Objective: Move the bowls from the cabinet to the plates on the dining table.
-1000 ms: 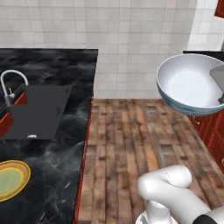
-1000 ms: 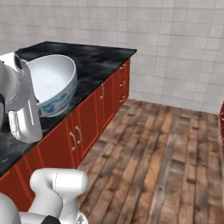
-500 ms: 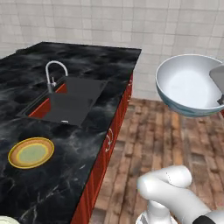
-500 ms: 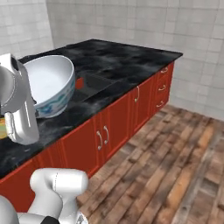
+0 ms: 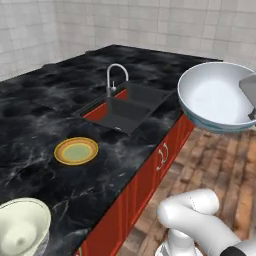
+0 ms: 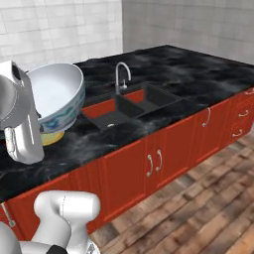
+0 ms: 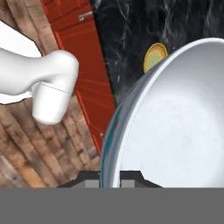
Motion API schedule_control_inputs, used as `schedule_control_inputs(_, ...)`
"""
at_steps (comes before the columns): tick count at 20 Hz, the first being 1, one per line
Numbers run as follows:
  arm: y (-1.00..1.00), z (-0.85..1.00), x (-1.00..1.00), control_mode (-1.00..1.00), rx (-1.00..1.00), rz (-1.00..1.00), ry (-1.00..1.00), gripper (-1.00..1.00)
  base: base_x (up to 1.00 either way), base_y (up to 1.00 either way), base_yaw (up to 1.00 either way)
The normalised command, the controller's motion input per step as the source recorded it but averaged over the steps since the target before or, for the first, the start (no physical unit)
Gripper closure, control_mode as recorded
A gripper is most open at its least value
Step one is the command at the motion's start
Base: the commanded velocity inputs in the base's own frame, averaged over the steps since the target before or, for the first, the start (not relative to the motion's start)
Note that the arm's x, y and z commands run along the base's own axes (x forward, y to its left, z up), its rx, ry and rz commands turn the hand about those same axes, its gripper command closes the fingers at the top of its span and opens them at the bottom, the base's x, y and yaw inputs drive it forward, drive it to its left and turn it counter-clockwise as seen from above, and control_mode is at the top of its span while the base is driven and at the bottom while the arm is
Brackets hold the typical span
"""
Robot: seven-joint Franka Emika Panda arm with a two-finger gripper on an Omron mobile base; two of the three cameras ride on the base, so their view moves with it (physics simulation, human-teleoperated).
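My gripper (image 7: 110, 178) is shut on the rim of the glossy white bowl (image 5: 215, 97), holding it in the air beside the dining table (image 5: 45, 105). The bowl (image 6: 54, 94) is tilted, with its blue-tinted outside facing down. In the hand view the bowl (image 7: 175, 127) is close up, its rim between the finger tips. The orange-yellow plate (image 5: 76, 151) lies bare on the black marble in front of the sink, and the hand view has this plate (image 7: 155, 56) just past the bowl's rim. The cream bowl (image 5: 20, 232) stands upright on the table at the lower left. The cabinet is out of view.
A sunken sink (image 5: 125, 107) with a curved silver faucet (image 5: 116, 76) lies in the marble top beyond the plate. Red doors with silver handles (image 6: 154, 163) front the table. Wooden floor (image 6: 208, 213) runs alongside, and tiled walls stand behind.
The whole picture has shifted, so the base has moved. The table now lies closer and wider, and the cream bowl has come into view. The white bowl stays in my gripper.
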Motion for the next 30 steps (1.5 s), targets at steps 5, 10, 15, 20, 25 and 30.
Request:
schedule_control_inputs(5, 0.00, 0.00, 0.00, 1.00, 0.00, 0.00, 0.00, 1.00, 0.13, -0.03, 0.49)
schedule_control_inputs(10, 0.00, 0.00, 0.00, 1.00, 0.00, 0.00, 0.00, 1.00, 0.24, -0.06, 0.46)
schedule_control_inputs(15, 0.00, 0.00, 0.00, 1.00, 0.00, 0.00, 0.00, 1.00, 0.48, -0.13, 0.39)
schedule_control_inputs(20, 0.00, 0.00, 0.00, 1.00, 0.00, 0.00, 0.00, 1.00, 0.50, -0.15, 0.37)
schedule_control_inputs(25, 0.00, 0.00, 0.00, 1.00, 0.00, 0.00, 0.00, 1.00, 0.56, -0.18, 0.34)
schedule_control_inputs(30, 0.00, 0.00, 0.00, 1.00, 0.00, 0.00, 0.00, 1.00, 0.53, -0.25, 0.32)
